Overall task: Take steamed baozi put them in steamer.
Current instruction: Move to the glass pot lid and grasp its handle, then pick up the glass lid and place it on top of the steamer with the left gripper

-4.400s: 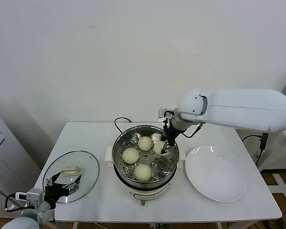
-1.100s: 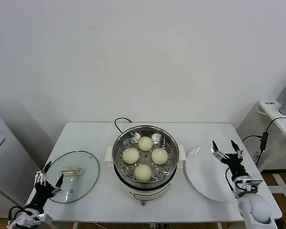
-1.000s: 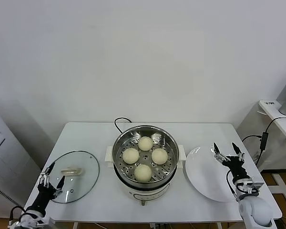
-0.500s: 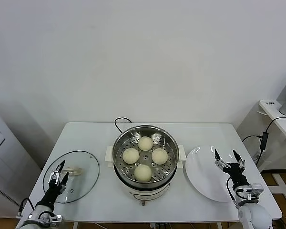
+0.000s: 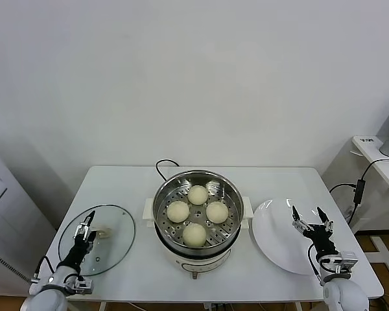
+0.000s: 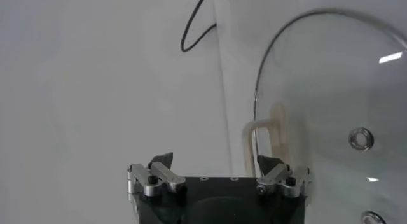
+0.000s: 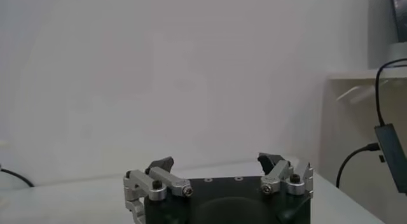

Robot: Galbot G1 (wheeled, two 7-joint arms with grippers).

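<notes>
Four cream-white baozi lie on the perforated tray of the steel steamer in the head view: one at the back, one on the left, one on the right, one at the front. My left gripper is open and empty, low at the table's front left over the glass lid. In its wrist view the left gripper has its jaws wide apart. My right gripper is open and empty, low at the front right over the white plate. The right gripper shows spread jaws.
A round glass lid with a cream handle lies left of the steamer and also shows in the left wrist view. A flat white plate lies to the right. A black cord runs behind the steamer.
The right arm let go of the fourth baozi in the steamer and drew back to the front right. The left gripper has sunk a little and is over the lid beside its handle.
</notes>
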